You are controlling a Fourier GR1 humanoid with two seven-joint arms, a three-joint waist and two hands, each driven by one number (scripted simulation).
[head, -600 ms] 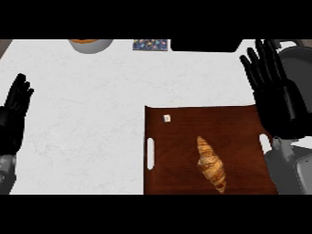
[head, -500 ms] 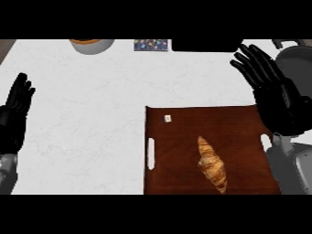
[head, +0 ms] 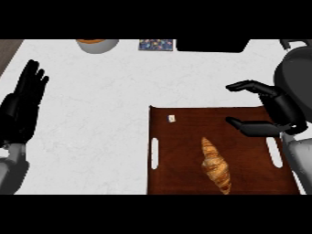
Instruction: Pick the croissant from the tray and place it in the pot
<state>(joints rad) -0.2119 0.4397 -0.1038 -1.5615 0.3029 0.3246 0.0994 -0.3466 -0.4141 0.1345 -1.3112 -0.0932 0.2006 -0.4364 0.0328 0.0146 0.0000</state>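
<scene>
Head view: the croissant [head: 215, 166] lies on the brown tray [head: 185, 137], its long axis running near to far, tilted a little leftward at the top. The right hand [head: 270, 114] hovers over the tray's far right corner, thumb and fingers spread wide, holding nothing. The croissant sits nearer and to its left. The left hand [head: 19, 107] rests open, well apart. The pot [head: 310, 82] is just right of the working hand.

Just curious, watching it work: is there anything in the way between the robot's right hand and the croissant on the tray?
Nothing visible. The right hand hovers over the tray's far right part, and only bare tray lies between it and the croissant. A small white item sits near the tray's far left corner, off that path.
</scene>
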